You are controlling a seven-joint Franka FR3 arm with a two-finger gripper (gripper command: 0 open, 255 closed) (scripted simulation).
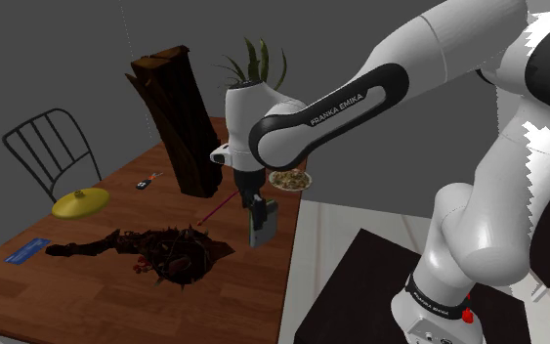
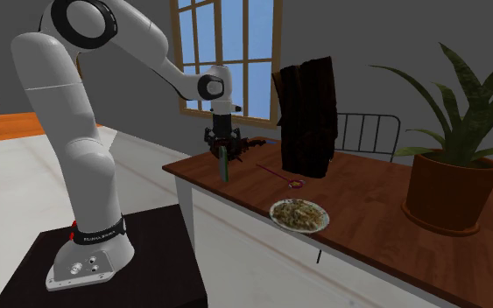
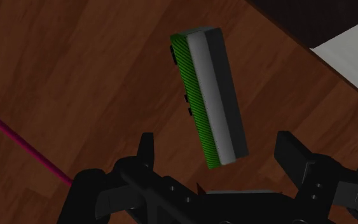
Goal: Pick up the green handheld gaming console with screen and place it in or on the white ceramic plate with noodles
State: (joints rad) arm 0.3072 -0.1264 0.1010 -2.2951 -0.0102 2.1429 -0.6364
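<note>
Jaws of the gripper (image 3: 219,146) are spread, flanking the green console (image 3: 209,95) without touching it. The console is upright near the desk (image 3: 75,63) edge facing the stand, with the noodle plate (image 1: 290,180) farther along that edge. It is probably light, rigid and slick, so pinch its broad flat faces.

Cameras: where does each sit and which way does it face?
Shoulder view: beside and behind the stand, looking down over the table; arm and end effector show.
Second exterior view: off the table's edge, facing the window; whole arm and stand show.
Wrist view: on the hand, looking down at the green console; fingers show.
Both exterior views share the noodle plate.
</note>
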